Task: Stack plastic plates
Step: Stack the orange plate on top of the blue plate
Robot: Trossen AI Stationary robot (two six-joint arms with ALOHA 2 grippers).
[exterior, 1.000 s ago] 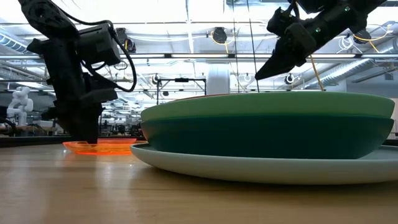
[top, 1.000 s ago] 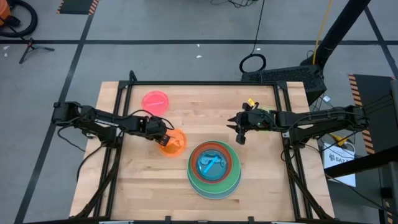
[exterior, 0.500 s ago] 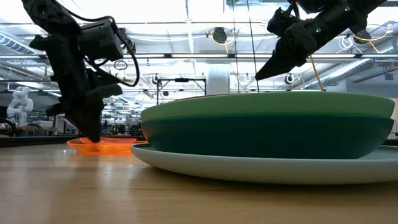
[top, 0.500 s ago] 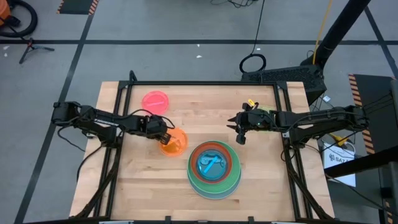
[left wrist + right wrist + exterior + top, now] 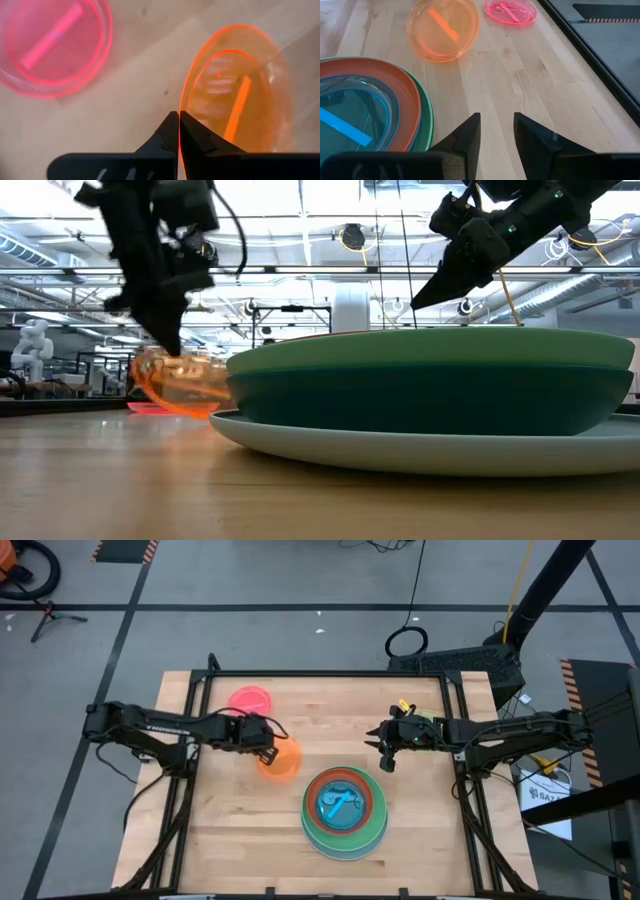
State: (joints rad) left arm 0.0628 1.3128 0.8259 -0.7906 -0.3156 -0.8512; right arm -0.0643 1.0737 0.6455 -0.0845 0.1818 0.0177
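Left gripper [image 5: 268, 746] pinches the orange plate [image 5: 281, 761], tilted above the wooden table [image 5: 420, 840]; right gripper [image 5: 383, 747] hovers unclenched.

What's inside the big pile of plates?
On top of the plate stack sits a red-orange plate, and inside it a clear cyan plate. Green plates peek from underneath; anything between is covered.

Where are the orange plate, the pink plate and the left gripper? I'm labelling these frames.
orange plate [image 5: 281, 760]: high view, middle of the plate.
pink plate [image 5: 511, 11]: right wrist view, plate's centre.
left gripper [image 5: 179, 131]: left wrist view, between its fingertips, shut on the orange plate's rim.
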